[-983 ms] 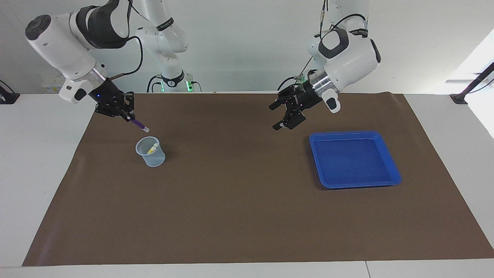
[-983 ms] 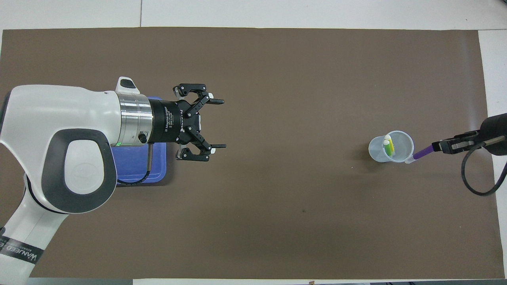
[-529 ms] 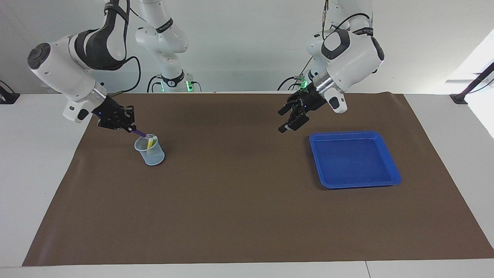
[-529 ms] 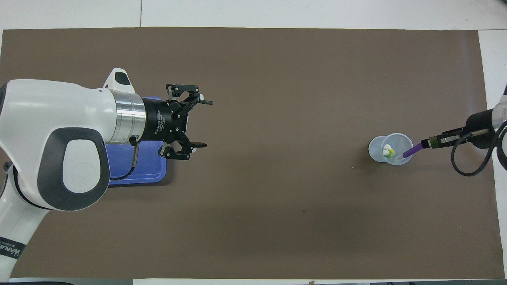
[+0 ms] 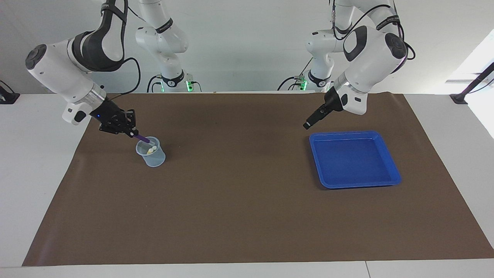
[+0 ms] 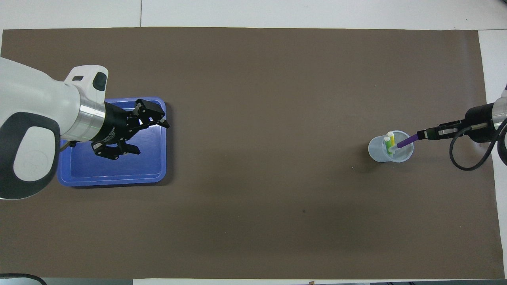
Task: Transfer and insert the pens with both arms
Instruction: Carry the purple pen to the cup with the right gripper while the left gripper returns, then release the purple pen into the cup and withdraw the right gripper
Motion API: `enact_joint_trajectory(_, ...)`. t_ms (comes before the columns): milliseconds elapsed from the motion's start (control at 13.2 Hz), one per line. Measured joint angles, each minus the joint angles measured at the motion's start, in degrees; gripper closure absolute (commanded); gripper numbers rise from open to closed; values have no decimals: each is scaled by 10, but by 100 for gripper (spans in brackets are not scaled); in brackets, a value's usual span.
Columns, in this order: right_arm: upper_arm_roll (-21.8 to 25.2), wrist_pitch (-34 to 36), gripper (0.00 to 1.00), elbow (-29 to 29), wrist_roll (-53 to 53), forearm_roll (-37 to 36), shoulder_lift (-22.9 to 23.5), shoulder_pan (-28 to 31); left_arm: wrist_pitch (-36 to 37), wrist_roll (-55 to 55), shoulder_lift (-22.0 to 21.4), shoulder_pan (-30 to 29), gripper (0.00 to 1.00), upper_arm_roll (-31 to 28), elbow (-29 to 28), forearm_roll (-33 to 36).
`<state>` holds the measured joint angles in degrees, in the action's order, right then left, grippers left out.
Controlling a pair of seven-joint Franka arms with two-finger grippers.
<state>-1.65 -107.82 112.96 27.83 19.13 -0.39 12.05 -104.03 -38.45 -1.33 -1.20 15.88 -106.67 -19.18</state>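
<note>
At the right arm's end of the mat stands a clear plastic cup (image 5: 155,157) (image 6: 379,152). A yellow pen (image 6: 391,139) and a green pen (image 6: 386,147) stand in it. My right gripper (image 5: 130,132) (image 6: 426,135) is shut on the purple pen (image 5: 140,137) (image 6: 406,141). That pen slants down over the cup's rim, with its pale end inside the cup. My left gripper (image 5: 307,124) (image 6: 149,136) is open and holds nothing. It hangs over the side of the blue tray (image 5: 355,184) (image 6: 119,172) that is nearest the table's middle.
A brown mat (image 5: 239,200) covers most of the white table. The bases of my two white arms, with green lights (image 5: 175,83), stand at the robots' edge. The blue tray has nothing in it.
My right gripper came down and pushed the purple pen's tip from above the rim into the cup. My left arm drew back from the table's middle to the tray and turned its wrist.
</note>
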Motion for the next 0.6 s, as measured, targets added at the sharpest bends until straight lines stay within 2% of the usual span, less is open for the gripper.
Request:
enact_joint_trajectory(227, 0, -10, 100, 4, 0, 15, 12, 1, 40, 142, 1, 2, 0, -43, 35, 76)
enact_joint_trajectory(378, 0, -17, 100, 20, 0, 45, 13, 1, 87, 215, 3, 3, 0, -49, 77, 124)
enact_joint_trajectory(453, 0, -23, 96, 27, 0, 49, 13, 1, 114, 249, 4, 6, 0, -49, 99, 143)
enact_joint_trajectory(529, 1, -26, 87, 33, 0, 50, 13, 1, 141, 279, 4, 10, 0, -51, 119, 154)
enact_joint_trajectory(605, 1, -27, 59, 39, 0, 50, 12, 1, 171, 313, 4, 15, 0, -57, 137, 159)
